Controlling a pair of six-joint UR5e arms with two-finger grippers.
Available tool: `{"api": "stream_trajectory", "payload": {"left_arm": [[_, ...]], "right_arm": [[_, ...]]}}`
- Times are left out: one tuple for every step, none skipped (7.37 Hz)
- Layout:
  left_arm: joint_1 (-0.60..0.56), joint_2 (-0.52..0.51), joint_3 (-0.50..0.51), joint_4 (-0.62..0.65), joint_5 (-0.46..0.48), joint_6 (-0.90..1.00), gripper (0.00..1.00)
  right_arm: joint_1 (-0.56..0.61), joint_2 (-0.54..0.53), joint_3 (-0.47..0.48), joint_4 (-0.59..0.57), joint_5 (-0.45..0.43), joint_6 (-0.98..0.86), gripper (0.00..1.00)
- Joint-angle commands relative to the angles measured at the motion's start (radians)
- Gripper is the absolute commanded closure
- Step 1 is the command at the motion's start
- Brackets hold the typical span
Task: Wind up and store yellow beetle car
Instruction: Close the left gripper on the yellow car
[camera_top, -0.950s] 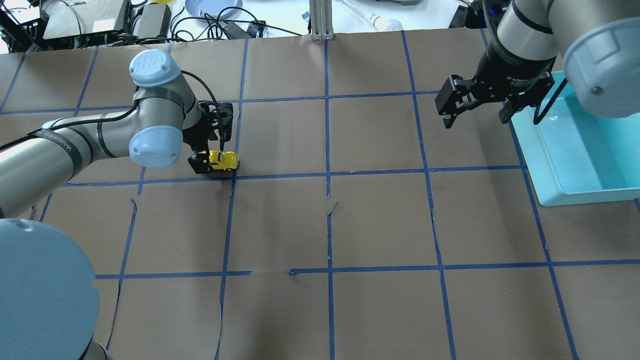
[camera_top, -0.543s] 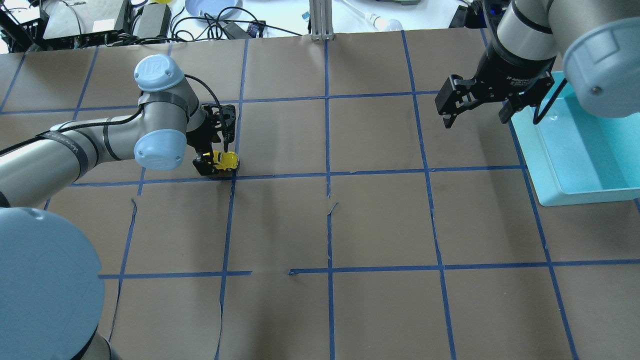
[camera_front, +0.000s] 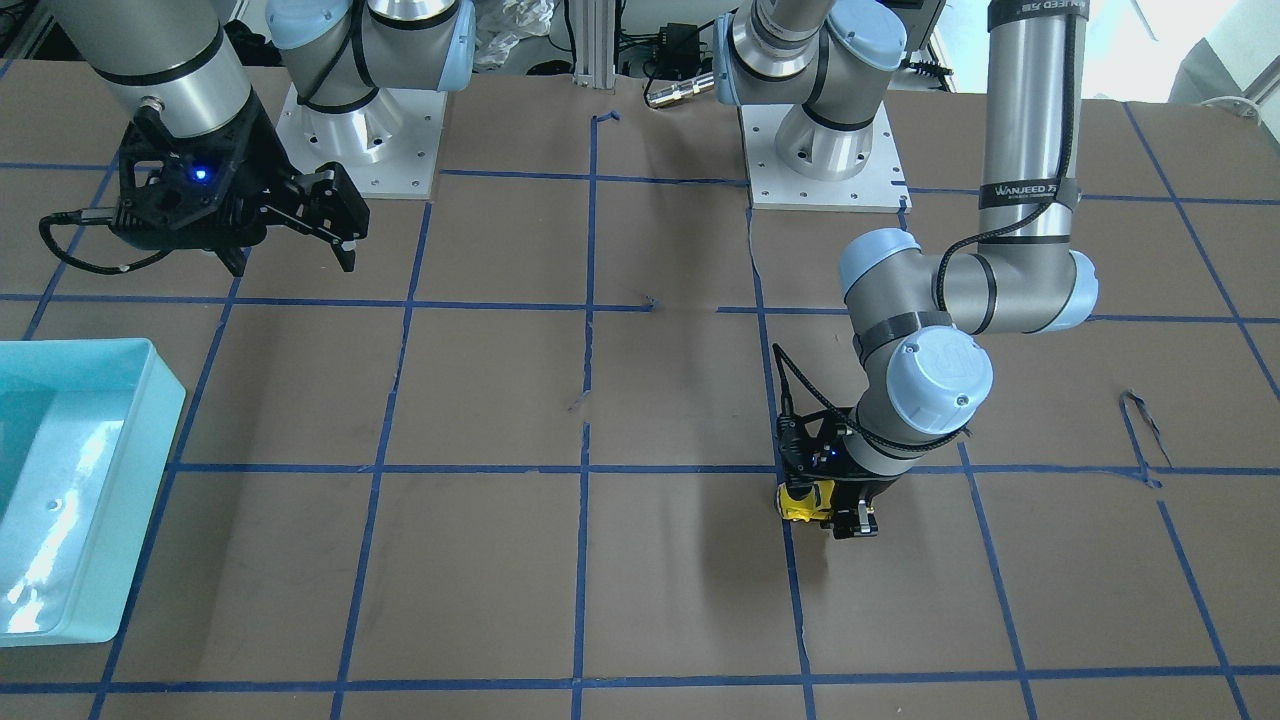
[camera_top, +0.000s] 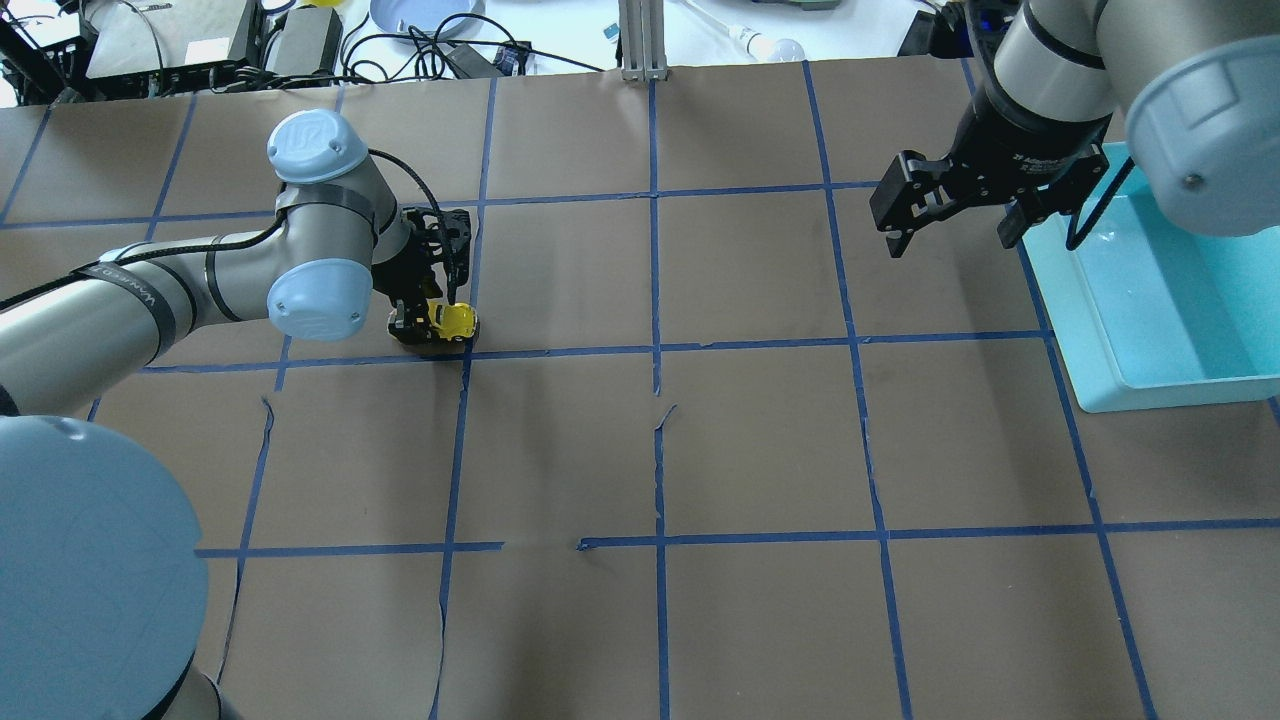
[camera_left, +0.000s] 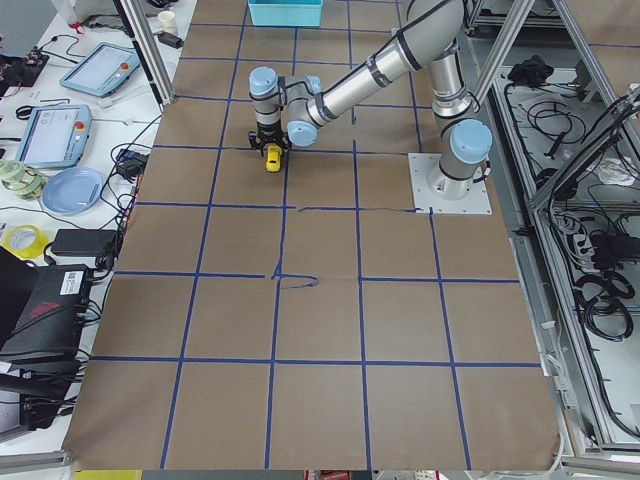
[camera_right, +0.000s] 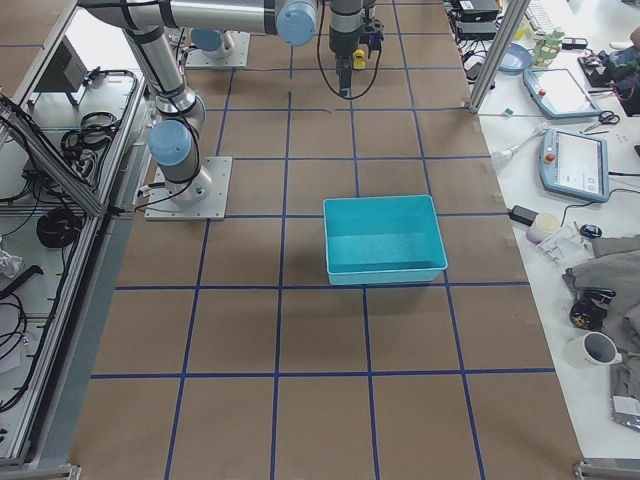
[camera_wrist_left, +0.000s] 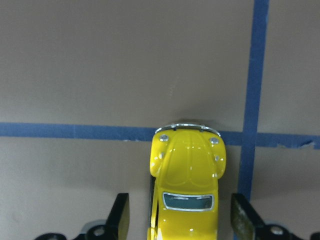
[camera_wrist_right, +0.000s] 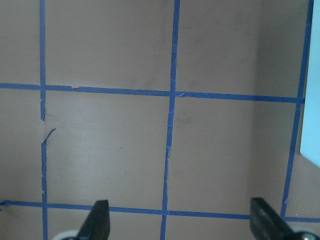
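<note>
Left gripper (camera_wrist_left: 181, 205) straddling the yellow beetle car (camera_wrist_left: 189, 160) on the paper-covered table (camera_wrist_left: 100, 60). The jaws are standing part open, one of the fingers (camera_wrist_left: 121, 217) on each flank; a strip of paper is showing on one side and the other pad is nearly touching, so the car is not yet being squeezed. Its nose is pointing away from the palm, the front bumper lying over a blue tape line (camera_wrist_left: 75, 130) just ahead of the fingertips.

The right gripper (camera_top: 950, 245) is hanging wide open and empty, well apart from the car, with the teal bin (camera_top: 1170, 392) just beside one finger.

The car is probably light and rigid, with a glossy, rounded shell that may be slipping upward out of a high pinch. The doors, low between the wheel arches, are looking like the best hold. The free-rolling wheels are likely to let it scoot forward, and winding is probably calling for downward pressure while dragging it toward the palm
</note>
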Motion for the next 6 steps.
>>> {"api": "stream_trajectory", "payload": {"left_arm": [[0.003, -0.003, 0.000, -0.004, 0.002, 0.002, 0.39], [0.004, 0.000, 0.000, -0.002, 0.006, 0.009, 0.62], [0.007, -0.002, 0.000, 0.001, 0.008, 0.014, 0.69], [0.021, -0.002, 0.000, 0.001, 0.008, 0.016, 0.73], [0.047, -0.002, -0.001, 0.001, 0.006, 0.043, 0.73], [0.073, -0.002, -0.007, 0.001, 0.005, 0.081, 0.73]], "right_arm": [[0.000, 0.000, 0.000, 0.001, 0.000, 0.000, 0.00], [0.000, 0.000, 0.000, 0.001, 0.000, 0.000, 0.00], [0.000, 0.000, 0.000, 0.001, 0.000, 0.000, 0.00], [0.000, 0.000, 0.000, 0.001, 0.002, 0.000, 0.00], [0.000, -0.003, 0.000, 0.007, 0.000, 0.000, 0.00], [0.000, -0.003, 0.000, 0.009, 0.000, 0.000, 0.00]]}}
